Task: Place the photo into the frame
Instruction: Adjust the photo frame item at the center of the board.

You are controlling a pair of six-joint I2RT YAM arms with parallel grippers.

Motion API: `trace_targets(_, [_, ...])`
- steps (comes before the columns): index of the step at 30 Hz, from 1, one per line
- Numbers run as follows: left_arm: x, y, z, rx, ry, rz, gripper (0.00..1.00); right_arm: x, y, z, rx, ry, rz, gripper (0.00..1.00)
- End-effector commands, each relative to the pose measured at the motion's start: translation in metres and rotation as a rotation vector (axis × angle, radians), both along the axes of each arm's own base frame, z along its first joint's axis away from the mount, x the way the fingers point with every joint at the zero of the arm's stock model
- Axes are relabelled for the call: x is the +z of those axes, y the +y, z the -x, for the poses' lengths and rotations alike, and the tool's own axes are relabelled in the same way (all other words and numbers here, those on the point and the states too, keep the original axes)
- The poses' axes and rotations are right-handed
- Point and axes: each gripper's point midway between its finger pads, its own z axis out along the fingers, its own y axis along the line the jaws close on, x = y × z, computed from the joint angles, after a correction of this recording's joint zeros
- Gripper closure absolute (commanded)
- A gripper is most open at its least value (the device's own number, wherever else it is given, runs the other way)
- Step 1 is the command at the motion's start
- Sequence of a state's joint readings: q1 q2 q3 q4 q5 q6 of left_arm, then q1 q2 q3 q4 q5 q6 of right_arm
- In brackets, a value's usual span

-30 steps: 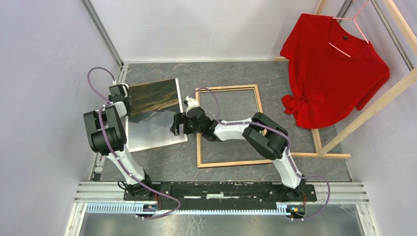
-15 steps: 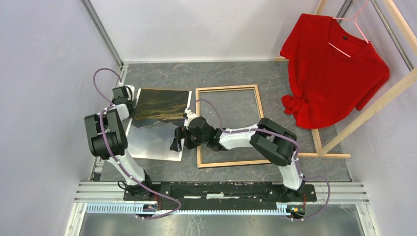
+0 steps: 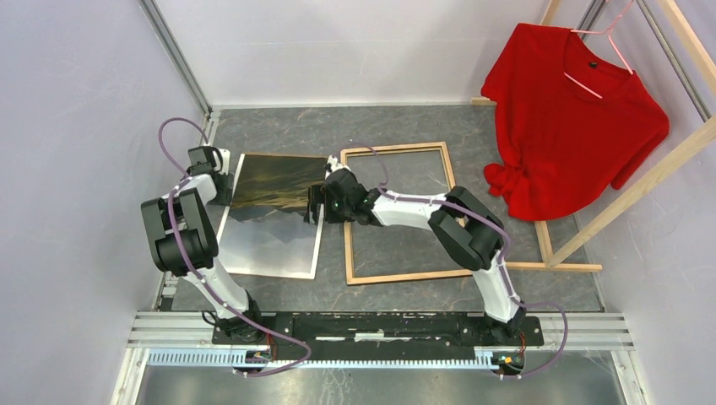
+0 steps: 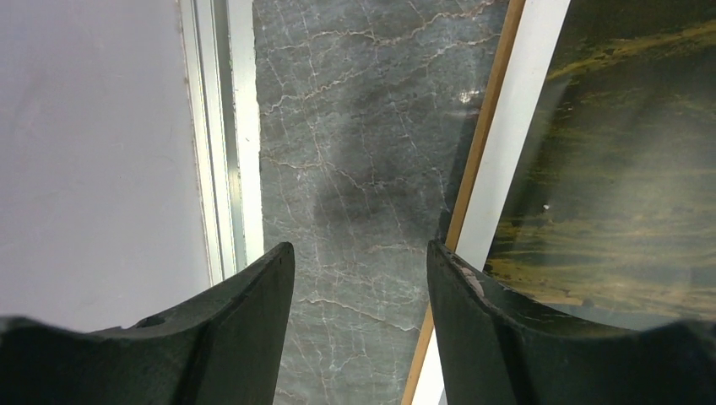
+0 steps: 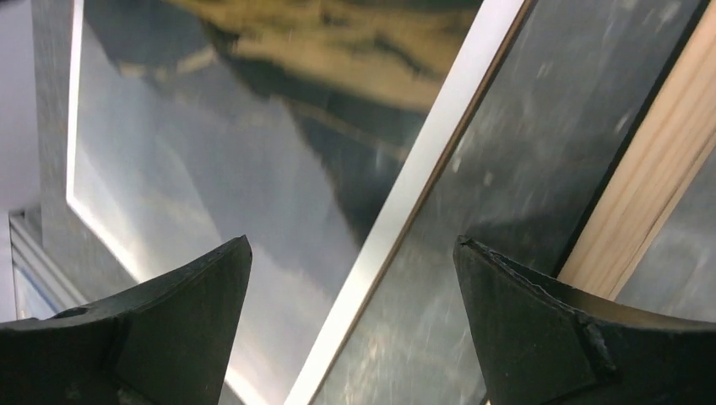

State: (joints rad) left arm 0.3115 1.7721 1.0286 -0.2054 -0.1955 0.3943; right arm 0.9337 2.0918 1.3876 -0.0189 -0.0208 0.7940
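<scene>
Find the photo (image 3: 272,221) flat on the counter (image 3: 405,126), just left of the frame (image 3: 405,276), printed side up. Note the left claw (image 4: 359,249) part open and empty over bare counter just beside the left white border. See the right claw (image 5: 352,242) open wider, holding nothing, above the right border, between photo and frame. Expect a light, stiff, flat board, glossy and probably slippery, unlikely to sag or crease. Best to pinch the white border at opposite edges, lifting both sides together; avoid pressing the printed face.
</scene>
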Motion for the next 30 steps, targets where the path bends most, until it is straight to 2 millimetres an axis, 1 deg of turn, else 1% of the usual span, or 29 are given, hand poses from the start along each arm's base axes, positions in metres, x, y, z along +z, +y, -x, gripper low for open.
trace_targets(1, [0.018, -0.002, -0.006, -0.036, 0.004, 0.015, 0.33, -0.035, -0.016, -0.028, -0.069, 0.015, 0.127, 0.02])
trace_targets(4, [0.019, 0.001, -0.011, -0.028, 0.002, 0.012, 0.32, -0.037, -0.012, -0.046, -0.111, 0.006, 0.125, 0.02])
trace_targets(7, [0.017, 0.003, -0.017, -0.014, 0.001, 0.014, 0.31, -0.039, -0.011, -0.062, -0.152, -0.002, 0.11, 0.02])
trace_targets(11, [0.009, 0.003, -0.028, 0.001, 0.007, 0.032, 0.31, -0.044, -0.011, -0.08, -0.196, -0.005, 0.108, 0.02])
trace_targets(13, [0.001, 0.001, -0.03, 0.002, 0.019, 0.044, 0.32, -0.047, -0.012, -0.084, -0.209, 0.002, 0.108, 0.02])
trace_targets(18, [-0.022, -0.016, -0.024, -0.023, 0.063, 0.062, 0.34, -0.05, -0.017, -0.086, -0.22, 0.002, 0.104, 0.02])
trace_targets(22, [-0.036, -0.027, -0.016, -0.038, 0.096, 0.07, 0.35, -0.041, -0.015, -0.085, -0.212, -0.018, 0.077, 0.02])
trace_targets(25, [-0.039, -0.034, -0.012, -0.051, 0.105, 0.056, 0.36, -0.026, -0.01, -0.086, -0.195, -0.05, 0.043, 0.03])
trace_targets(30, [-0.043, -0.036, -0.003, -0.048, 0.126, 0.0, 0.36, 0.002, 0.001, -0.085, -0.168, -0.117, 0.019, 0.05])
